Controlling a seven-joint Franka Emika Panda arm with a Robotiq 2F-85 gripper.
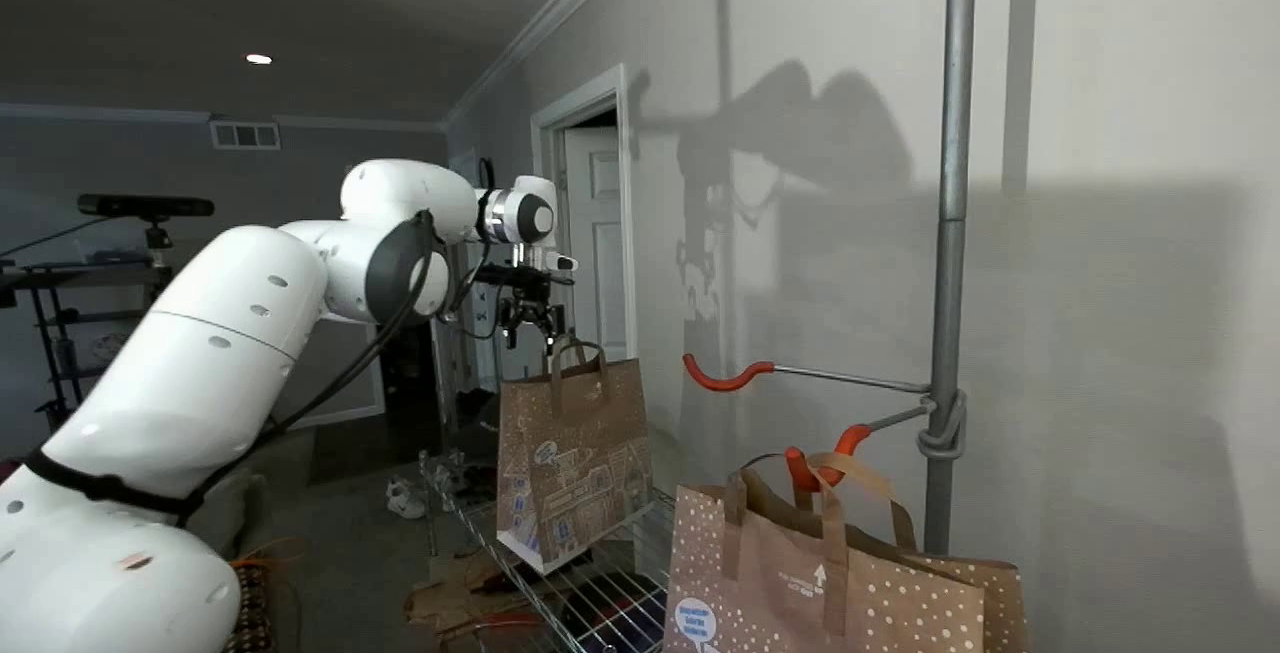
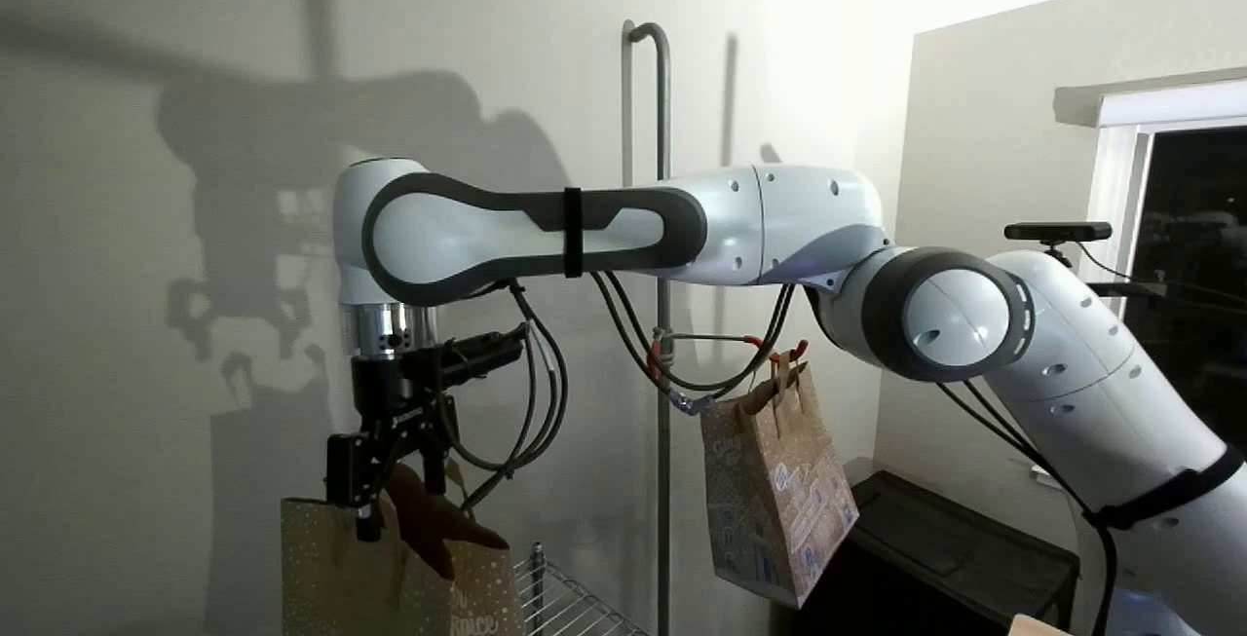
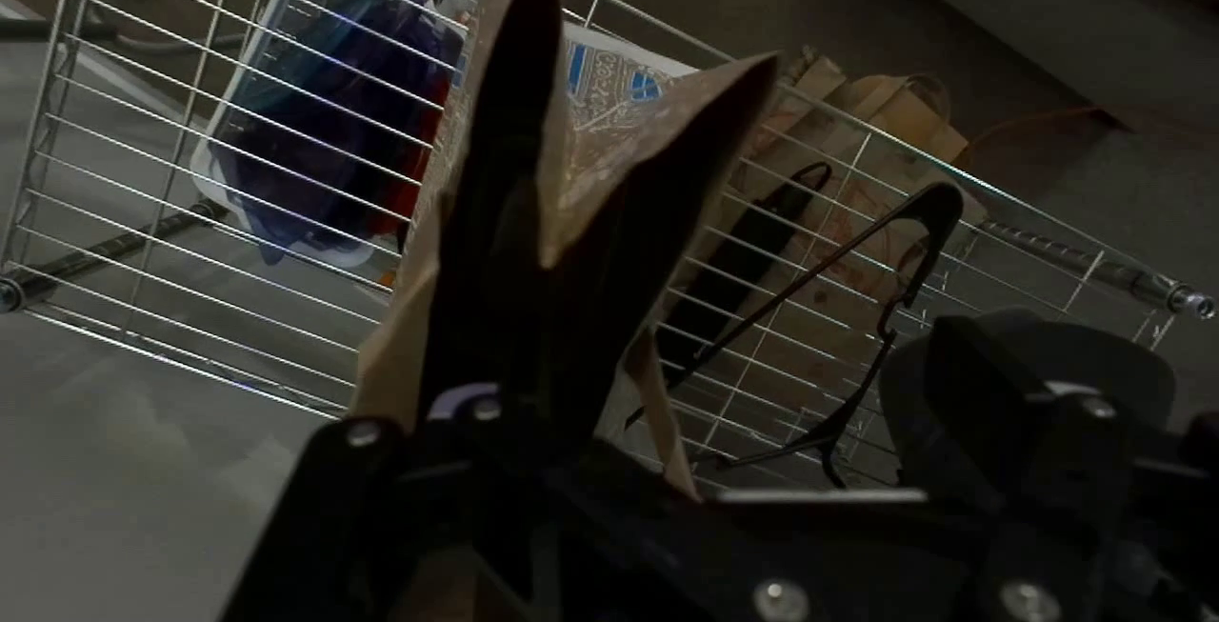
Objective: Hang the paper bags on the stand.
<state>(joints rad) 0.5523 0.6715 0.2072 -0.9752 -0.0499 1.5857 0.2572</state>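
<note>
One paper bag (image 1: 580,458) stands upright on the wire shelf (image 3: 243,384), well apart from the stand (image 1: 951,243). Its long axis runs up and down, much in line with the stand, and its mouth and loop handles (image 1: 557,383) point up. The broad face with the drawing is turned to the stand's side, the dotted face away from it.

The hand (image 2: 401,507) is also well apart from the stand, pointing down at this bag's mouth with its jaws wide apart; whether they touch a handle I cannot tell.

A second bag (image 2: 779,490) is just beside the stand, hung by a strap (image 1: 834,563) from an orange hook (image 1: 848,438) that sticks out from it. This bag's mouth points up too, and its long axis leans a little from the stand's line. Another hook (image 1: 725,384) reaches out from the stand.
</note>
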